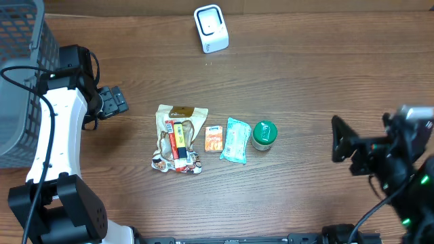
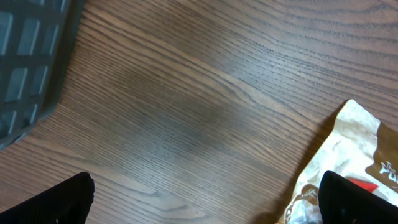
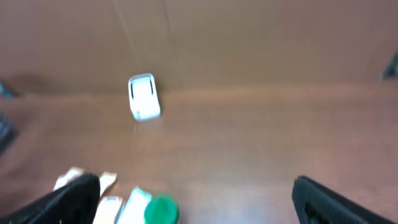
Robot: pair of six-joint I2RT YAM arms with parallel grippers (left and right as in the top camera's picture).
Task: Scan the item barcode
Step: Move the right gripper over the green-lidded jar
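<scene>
A row of items lies mid-table: a tan snack bag (image 1: pixel 180 139), a small orange packet (image 1: pixel 214 138), a teal packet (image 1: pixel 237 140) and a green-lidded jar (image 1: pixel 264 135). The white scanner (image 1: pixel 211 27) stands at the far edge. My left gripper (image 1: pixel 114 101) hovers open to the left of the snack bag; its wrist view shows bare wood between the fingers (image 2: pixel 62 199) and the bag's corner (image 2: pixel 354 143) at right. My right gripper (image 1: pixel 346 144) is open, well right of the jar. Its blurred wrist view shows the scanner (image 3: pixel 143 96) and the jar (image 3: pixel 161 210). No barcode shows.
A grey mesh basket (image 1: pixel 20 74) fills the far left corner, and its wall (image 2: pixel 31 62) shows in the left wrist view. A brown wall rises behind the scanner in the right wrist view.
</scene>
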